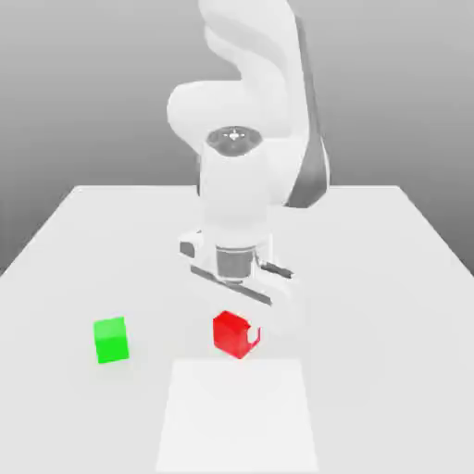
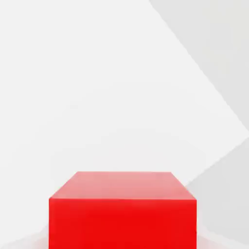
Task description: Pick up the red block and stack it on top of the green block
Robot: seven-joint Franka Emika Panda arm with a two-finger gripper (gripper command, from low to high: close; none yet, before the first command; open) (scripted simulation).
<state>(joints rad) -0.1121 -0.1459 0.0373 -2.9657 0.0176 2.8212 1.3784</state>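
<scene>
The red block [image 1: 228, 331] [image 2: 122, 210] rests on the white table, a little to the exterior view's right of centre. My gripper [image 1: 237, 335] comes straight down over it, shut on the block, with one white fingertip [image 1: 255, 334] showing against its side. The hand view has the block's top face close up between the jaws. The green block [image 1: 111, 340] stands by itself on the table, well off to the exterior view's left of the red one and at about the same depth.
The white table [image 1: 380, 278] stretches wide on both sides. A brighter rectangular patch [image 1: 237, 417] lies on it just in front of the red block. The arm's white body [image 1: 243, 185] rises behind the gripper.
</scene>
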